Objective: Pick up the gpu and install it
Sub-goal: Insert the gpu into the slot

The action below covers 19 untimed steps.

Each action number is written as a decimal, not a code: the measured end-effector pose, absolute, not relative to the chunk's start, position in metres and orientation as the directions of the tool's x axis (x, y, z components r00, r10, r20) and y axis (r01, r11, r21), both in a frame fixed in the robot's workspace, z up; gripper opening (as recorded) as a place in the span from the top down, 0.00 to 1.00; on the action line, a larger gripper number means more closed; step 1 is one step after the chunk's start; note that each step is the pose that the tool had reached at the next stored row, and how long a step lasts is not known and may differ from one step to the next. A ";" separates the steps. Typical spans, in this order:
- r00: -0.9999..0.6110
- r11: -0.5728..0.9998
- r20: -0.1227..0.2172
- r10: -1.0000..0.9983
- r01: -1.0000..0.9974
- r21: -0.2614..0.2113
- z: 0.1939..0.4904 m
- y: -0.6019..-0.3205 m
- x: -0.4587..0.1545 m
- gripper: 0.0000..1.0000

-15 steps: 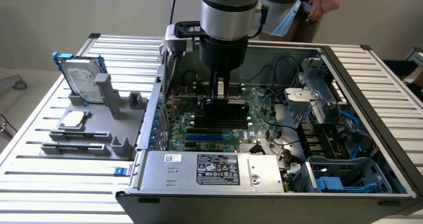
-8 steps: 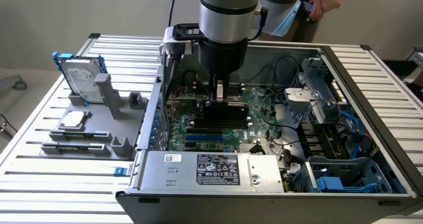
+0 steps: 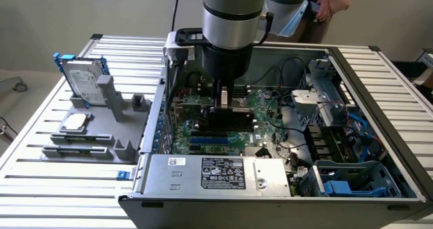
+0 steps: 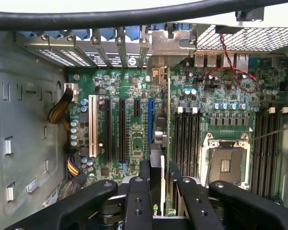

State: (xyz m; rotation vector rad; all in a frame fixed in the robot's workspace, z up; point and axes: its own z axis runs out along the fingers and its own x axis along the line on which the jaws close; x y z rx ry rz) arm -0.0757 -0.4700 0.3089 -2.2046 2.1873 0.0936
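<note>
The exterior view sits high off the table point(image 3: 61, 188), looking steeply down into the open case point(image 3: 271, 214) from the side of the power supply point(image 3: 216, 173) — far enough back to take in the whole case and the arm point(image 3: 233, 16). The wrist view rides just behind the gripper point(image 4: 161, 167), facing along its fingers at the motherboard point(image 4: 115, 81), very near. Both share the motherboard's slot area and the gpu point(image 4: 159, 134) clamped in the gripper — seen obliquely from above in the exterior view, edge-on in the wrist view.
</note>
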 end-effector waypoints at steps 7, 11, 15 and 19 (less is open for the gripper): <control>0.007 -0.009 -0.067 -0.998 -1.000 0.018 0.303 -0.471 -0.078 0.74; 0.007 -0.009 -0.067 -0.998 -1.000 0.018 0.299 -0.471 -0.081 0.74; 0.007 -0.009 -0.067 -0.998 -1.000 0.018 0.296 -0.471 -0.083 0.74; 0.007 -0.009 -0.067 -0.998 -1.000 0.018 0.293 -0.471 -0.085 0.74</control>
